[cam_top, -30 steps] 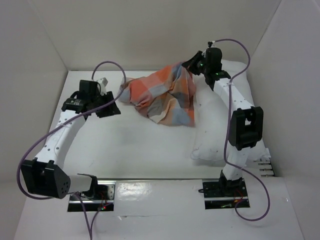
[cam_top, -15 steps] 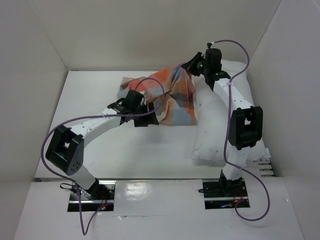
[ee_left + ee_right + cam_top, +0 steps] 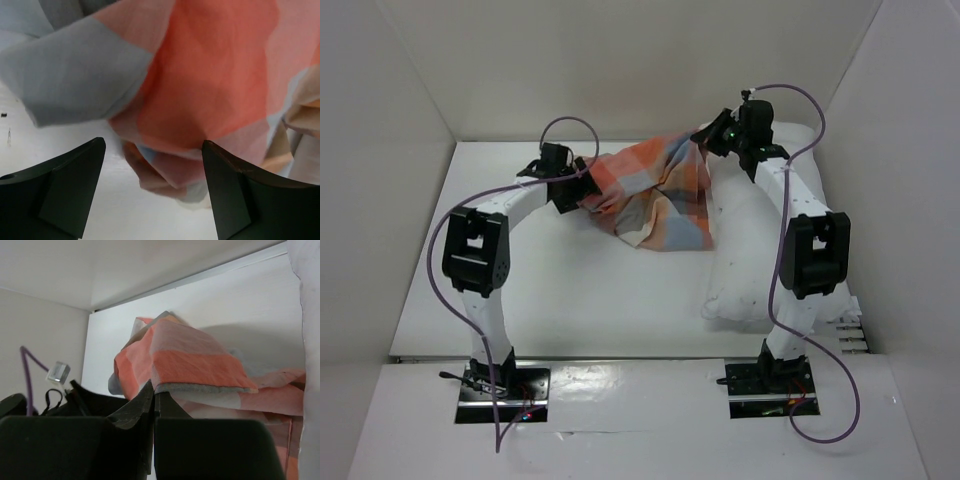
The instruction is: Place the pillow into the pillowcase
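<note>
Left of centre on the table (image 3: 600, 290), my left gripper (image 3: 152, 146) stands wide at the pillowcase (image 3: 655, 195) edge, a fold drooping between the fingers, ungripped. My right gripper (image 3: 712, 134) pinches its far right corner, held up. The pillow (image 3: 750, 265) lies along the right wall beneath my right arm. White tabletop shows between pillowcase and bases.

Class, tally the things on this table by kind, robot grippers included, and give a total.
Plump plain white stuffed pillow: 1
Thin checked orange, grey, blue and cream fabric pillowcase: 1
Black two-finger grippers: 2 (left gripper, right gripper)
Total: 4
</note>
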Tool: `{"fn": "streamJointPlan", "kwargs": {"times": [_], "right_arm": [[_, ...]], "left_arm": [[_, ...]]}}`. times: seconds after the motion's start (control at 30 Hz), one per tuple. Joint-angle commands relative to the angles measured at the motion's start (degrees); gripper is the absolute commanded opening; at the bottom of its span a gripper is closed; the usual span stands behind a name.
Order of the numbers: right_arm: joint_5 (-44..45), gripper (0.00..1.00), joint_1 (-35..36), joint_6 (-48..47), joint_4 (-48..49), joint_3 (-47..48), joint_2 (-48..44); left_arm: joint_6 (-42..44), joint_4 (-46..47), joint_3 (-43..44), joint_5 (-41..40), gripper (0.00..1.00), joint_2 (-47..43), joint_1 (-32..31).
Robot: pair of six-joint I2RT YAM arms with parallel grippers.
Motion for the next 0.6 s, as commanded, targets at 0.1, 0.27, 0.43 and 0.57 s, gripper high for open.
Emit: {"fn": "streamJointPlan", "kwargs": {"times": [0.1, 0.27, 0.43, 0.57], "right_arm": [[-2.5, 0.0, -0.2, -0.86, 1.5, -0.75, -3.46], [-3.11, 0.0, -0.2, -0.86, 0.89, -1.36, -4.77], [-5.92, 0.0, -0.72, -4.8, -1.13, -1.54, -6.09], [-8.64, 0.0, -0.72, -8.93, -6.22, -2.07, -10.47]], "left_arm": [[-1.55, 2.5, 8.39, -3.17, 0.93, 9.15, 1.75], [-0.15, -3.12, 18.78, -4.04, 0.0, 13.75, 2.28], [4.67, -3.65, 11.32, -10.82, 0.0, -3.36, 4.29], [11.26, -14.5, 13.06, -8.27, 0.0, -18.4, 9.03]]}}
